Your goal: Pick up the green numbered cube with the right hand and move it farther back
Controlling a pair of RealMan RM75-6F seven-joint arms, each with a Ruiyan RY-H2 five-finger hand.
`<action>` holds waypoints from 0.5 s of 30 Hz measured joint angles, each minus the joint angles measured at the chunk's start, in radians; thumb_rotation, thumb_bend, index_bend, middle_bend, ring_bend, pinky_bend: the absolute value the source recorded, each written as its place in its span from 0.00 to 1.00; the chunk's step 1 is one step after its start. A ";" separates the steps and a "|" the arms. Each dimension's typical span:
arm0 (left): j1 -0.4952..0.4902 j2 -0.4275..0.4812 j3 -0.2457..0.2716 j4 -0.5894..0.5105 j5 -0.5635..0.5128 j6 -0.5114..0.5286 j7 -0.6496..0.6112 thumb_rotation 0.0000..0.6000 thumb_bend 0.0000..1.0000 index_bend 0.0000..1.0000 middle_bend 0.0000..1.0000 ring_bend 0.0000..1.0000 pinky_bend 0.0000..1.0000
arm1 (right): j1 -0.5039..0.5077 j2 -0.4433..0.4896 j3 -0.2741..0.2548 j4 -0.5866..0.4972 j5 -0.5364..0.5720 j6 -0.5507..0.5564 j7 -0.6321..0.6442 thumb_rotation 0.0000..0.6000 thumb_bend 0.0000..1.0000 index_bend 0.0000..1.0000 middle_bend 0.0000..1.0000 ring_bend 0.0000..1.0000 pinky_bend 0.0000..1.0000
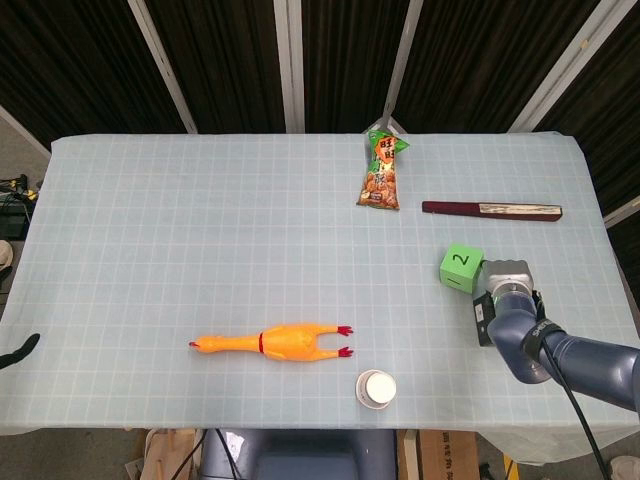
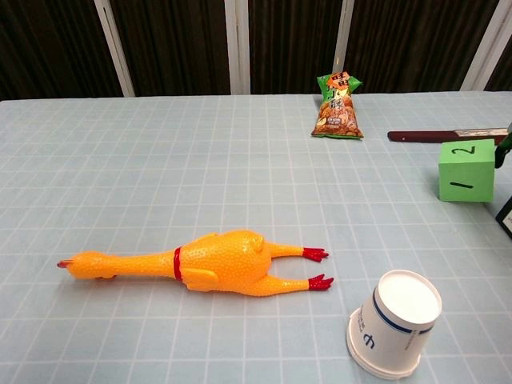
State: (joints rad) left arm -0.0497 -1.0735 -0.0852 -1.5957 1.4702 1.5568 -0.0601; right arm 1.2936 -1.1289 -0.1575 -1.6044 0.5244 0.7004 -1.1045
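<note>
The green numbered cube [image 1: 461, 267] is found right of the table's centre, roughly midway between the front and back edges. A "2" is shown on its top face and a "1" on the face turned toward the front edge, which is seen well in the chest view [image 2: 466, 170]. In that view the cube looks raised a bit off the cloth, though that can't be called for sure.

The right hand [image 1: 497, 290] is pressed up against the cube's right side, and only the grey wrist housing and a black block are really seen from the head camera. The fingers are hidden under the wrist, so whether they're spread or pinched around the cube can't be told. In the chest view only a dark sliver of the hand [image 2: 504, 184] is caught at the frame's right margin, touching the cube's right side. The blue forearm [image 1: 570, 355] is brought in from the table's front right corner, angled up toward the cube, with the wrist bent so the hand is pointed left.

Behind the cube, a dark red folded fan [image 1: 491, 209] is laid parallel to the back edge. A green snack bag [image 1: 381, 171] is set near the back edge, about centre. A yellow rubber chicken [image 1: 272, 342] is stretched out toward the front edge, and a white paper cup [image 1: 376, 388] is stood upside down right at the front edge.

A bit of the left hand [image 1: 18, 352] is glimpsed past the table's left edge, fingers not made out.
</note>
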 measured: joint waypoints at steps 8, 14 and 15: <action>0.000 0.000 0.000 -0.001 -0.002 -0.001 0.001 1.00 0.27 0.00 0.00 0.00 0.01 | 0.004 -0.017 0.006 0.044 0.019 0.004 -0.007 1.00 0.82 0.11 0.83 0.83 0.74; 0.000 -0.002 0.000 -0.002 -0.002 -0.002 0.009 1.00 0.27 0.00 0.00 0.00 0.01 | -0.007 -0.026 0.007 0.078 0.038 0.007 -0.010 1.00 0.82 0.11 0.83 0.83 0.74; 0.000 -0.002 0.001 -0.003 -0.002 -0.002 0.010 1.00 0.27 0.00 0.00 0.00 0.01 | -0.010 -0.028 0.007 0.083 0.039 0.007 -0.011 1.00 0.82 0.11 0.83 0.83 0.74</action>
State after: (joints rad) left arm -0.0500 -1.0755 -0.0847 -1.5983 1.4686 1.5551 -0.0502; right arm 1.2833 -1.1568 -0.1501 -1.5210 0.5638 0.7070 -1.1155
